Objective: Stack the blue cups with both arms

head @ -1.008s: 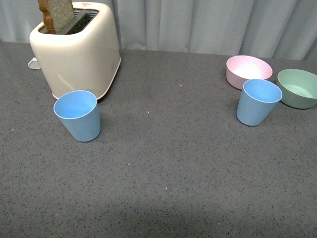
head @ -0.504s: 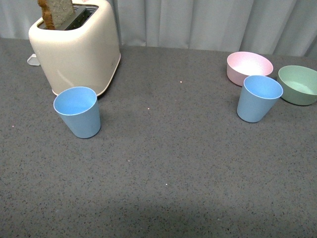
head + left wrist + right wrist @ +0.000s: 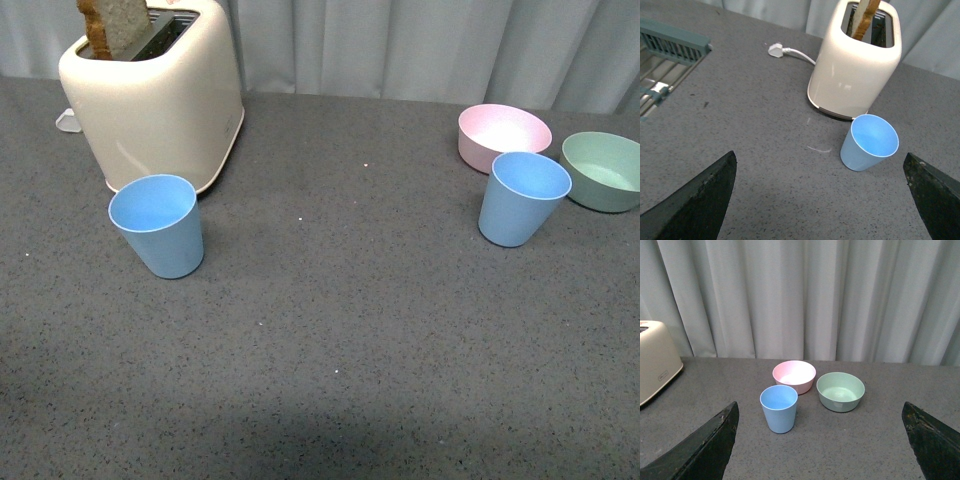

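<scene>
Neither cup had moved since half a second before: left blue cup (image 3: 869, 142) stood ahead of the wide-spread, empty left gripper (image 3: 819, 155), right blue cup (image 3: 779, 408) ahead of the equally spread right gripper (image 3: 819, 403), both well apart; centring each between the jaws before closing seemed advisable.

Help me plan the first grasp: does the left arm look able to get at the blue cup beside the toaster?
Probably yes. The left gripper is open, and only bare table lies between its fingers and the blue cup. The toaster stands close behind it, so the far side looks tight.
</scene>
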Motion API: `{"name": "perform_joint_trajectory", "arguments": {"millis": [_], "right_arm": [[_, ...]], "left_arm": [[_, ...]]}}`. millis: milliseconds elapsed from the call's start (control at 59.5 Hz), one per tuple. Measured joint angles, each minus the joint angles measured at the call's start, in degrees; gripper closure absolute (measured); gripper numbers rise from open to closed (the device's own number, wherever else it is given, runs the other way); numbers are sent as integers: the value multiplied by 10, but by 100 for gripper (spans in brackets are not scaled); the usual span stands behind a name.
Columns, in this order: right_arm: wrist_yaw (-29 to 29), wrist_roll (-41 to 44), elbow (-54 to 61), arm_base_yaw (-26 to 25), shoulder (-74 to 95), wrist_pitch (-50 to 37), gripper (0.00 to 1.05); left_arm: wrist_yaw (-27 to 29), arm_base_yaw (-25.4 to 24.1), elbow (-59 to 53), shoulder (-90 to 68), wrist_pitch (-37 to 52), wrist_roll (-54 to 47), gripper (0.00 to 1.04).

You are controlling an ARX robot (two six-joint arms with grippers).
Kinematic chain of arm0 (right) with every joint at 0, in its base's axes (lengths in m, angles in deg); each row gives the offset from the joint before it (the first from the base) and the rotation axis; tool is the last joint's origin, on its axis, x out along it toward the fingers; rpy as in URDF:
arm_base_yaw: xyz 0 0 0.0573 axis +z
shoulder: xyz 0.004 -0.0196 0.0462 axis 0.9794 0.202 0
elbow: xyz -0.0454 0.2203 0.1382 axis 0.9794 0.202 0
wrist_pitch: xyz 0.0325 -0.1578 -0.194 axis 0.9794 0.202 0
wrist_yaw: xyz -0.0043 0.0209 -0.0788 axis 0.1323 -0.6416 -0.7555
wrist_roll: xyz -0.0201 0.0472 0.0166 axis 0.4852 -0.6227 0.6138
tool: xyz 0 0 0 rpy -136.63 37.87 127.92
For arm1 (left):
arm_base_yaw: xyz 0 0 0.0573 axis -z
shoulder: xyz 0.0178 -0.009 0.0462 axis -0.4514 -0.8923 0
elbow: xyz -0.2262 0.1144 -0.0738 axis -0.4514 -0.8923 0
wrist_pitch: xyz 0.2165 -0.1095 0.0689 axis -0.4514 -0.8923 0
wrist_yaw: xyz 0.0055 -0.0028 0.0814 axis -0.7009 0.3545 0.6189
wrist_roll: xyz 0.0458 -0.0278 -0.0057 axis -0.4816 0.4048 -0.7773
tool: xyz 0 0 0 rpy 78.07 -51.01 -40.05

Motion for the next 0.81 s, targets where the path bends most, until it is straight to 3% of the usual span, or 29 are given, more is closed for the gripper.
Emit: {"name": "perform_joint_trajectory", "arguments": {"millis": [134,370,807], "right_arm": [[0,0,0,0,0,0,10],[0,0,0,0,0,0,10],[0,0,0,0,0,0,10]], "left_arm": [[-47,9,63,-182,57,16,7],[-97,61,223,-446,16,20,7],[-80,79,397,-654,-81,73,7]]}}
